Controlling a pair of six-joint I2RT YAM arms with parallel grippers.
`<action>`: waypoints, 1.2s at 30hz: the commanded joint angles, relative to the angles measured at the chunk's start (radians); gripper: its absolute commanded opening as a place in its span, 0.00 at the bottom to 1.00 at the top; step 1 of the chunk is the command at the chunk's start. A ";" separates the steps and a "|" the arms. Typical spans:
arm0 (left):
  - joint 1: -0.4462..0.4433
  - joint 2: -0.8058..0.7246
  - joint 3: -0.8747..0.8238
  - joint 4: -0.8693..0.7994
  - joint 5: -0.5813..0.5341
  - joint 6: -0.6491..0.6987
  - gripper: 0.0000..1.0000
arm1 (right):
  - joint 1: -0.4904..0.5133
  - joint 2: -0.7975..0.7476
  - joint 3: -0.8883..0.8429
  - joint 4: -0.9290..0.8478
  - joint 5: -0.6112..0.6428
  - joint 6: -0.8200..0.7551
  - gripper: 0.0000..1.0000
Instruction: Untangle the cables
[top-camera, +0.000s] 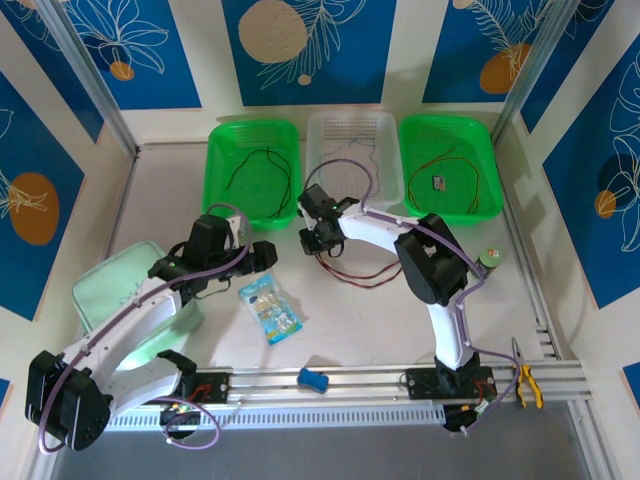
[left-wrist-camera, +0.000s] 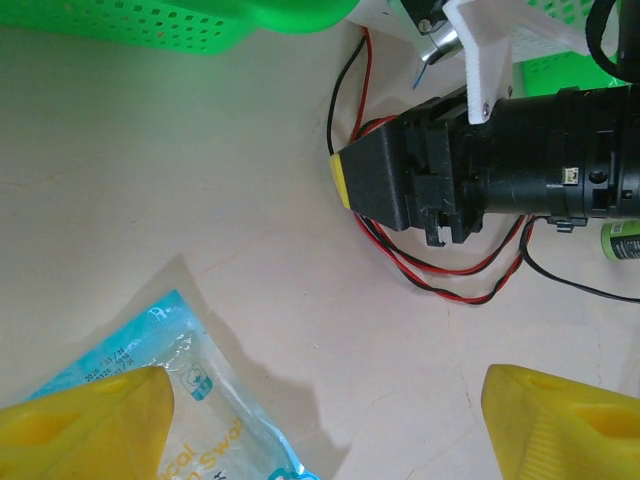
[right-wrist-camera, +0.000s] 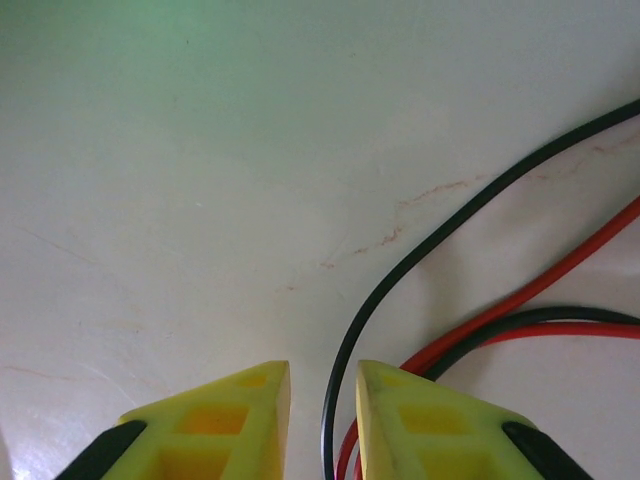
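Note:
A tangle of red and black cables (top-camera: 352, 272) lies on the table in front of the white basket (top-camera: 316, 150). My right gripper (top-camera: 312, 240) is down on the table at the tangle's left end. In the right wrist view its yellow fingertips (right-wrist-camera: 323, 385) stand a narrow gap apart, with a black cable (right-wrist-camera: 400, 270) and a red cable (right-wrist-camera: 560, 275) running loose through the gap, close to the right finger. The left wrist view shows the same cables (left-wrist-camera: 450, 285) under the right gripper (left-wrist-camera: 345, 180). My left gripper (left-wrist-camera: 320, 430) is wide open and holds nothing, left of the tangle (top-camera: 262, 255).
A green basket (top-camera: 215, 190) at the back left holds a black wire. Another green basket (top-camera: 495, 175) at the back right holds red and black wires. A swab packet (top-camera: 270, 308) lies under my left fingers (left-wrist-camera: 190, 400). A pale green bin (top-camera: 115, 285), a blue block (top-camera: 313, 379), a green can (top-camera: 489, 258) and pliers (top-camera: 527, 385) lie around.

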 joint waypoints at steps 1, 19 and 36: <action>0.011 -0.019 -0.008 -0.020 0.019 0.010 0.81 | -0.004 0.027 0.035 -0.034 0.002 0.015 0.25; 0.013 -0.024 -0.002 -0.022 0.021 0.007 0.81 | 0.015 0.079 0.047 -0.044 0.032 0.006 0.18; 0.071 -0.020 0.160 -0.130 0.069 0.068 0.81 | 0.030 -0.264 -0.185 0.055 0.018 -0.008 0.00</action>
